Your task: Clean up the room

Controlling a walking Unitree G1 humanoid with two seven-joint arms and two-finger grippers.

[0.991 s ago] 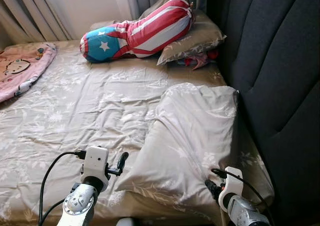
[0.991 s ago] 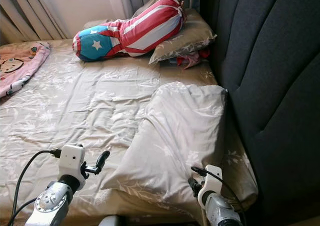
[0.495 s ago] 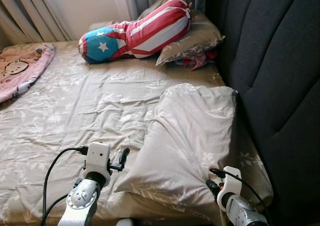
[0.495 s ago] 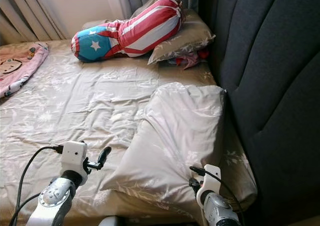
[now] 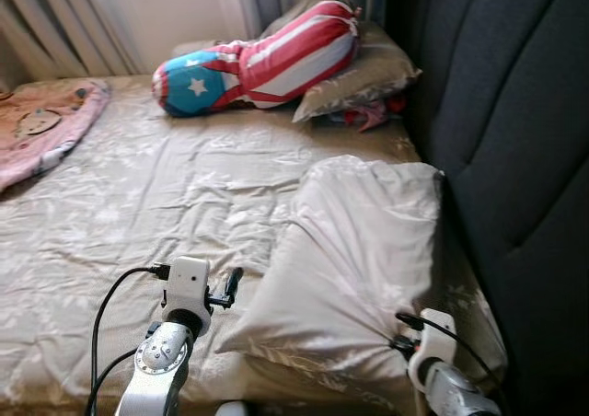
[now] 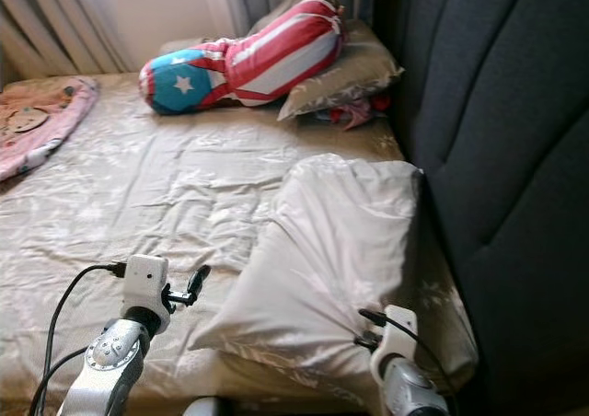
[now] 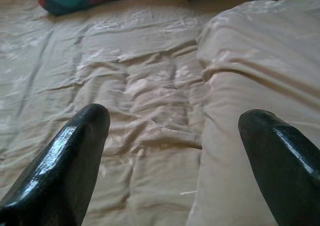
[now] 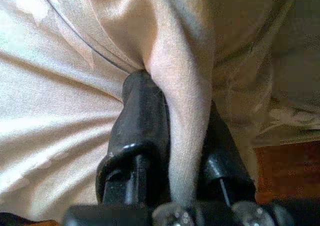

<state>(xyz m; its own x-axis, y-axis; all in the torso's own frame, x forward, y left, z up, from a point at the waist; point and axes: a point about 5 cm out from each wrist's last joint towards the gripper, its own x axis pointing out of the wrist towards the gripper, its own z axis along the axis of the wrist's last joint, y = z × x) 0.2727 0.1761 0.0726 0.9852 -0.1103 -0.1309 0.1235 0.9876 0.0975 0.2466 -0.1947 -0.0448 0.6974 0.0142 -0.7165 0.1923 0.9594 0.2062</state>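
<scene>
Where the right gripper pinches it, the beige pillow puckers.

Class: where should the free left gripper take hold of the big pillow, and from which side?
At the pillow's near left corner, coming in from its left edge. That corner lies flat and thin beside the open left gripper, while the right gripper already pinches a fold at the near right corner.

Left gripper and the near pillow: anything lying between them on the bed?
No. In the left wrist view, only rumpled beige sheet lies between the open left gripper and the pillow, whose near corner the right gripper pinches.
</scene>
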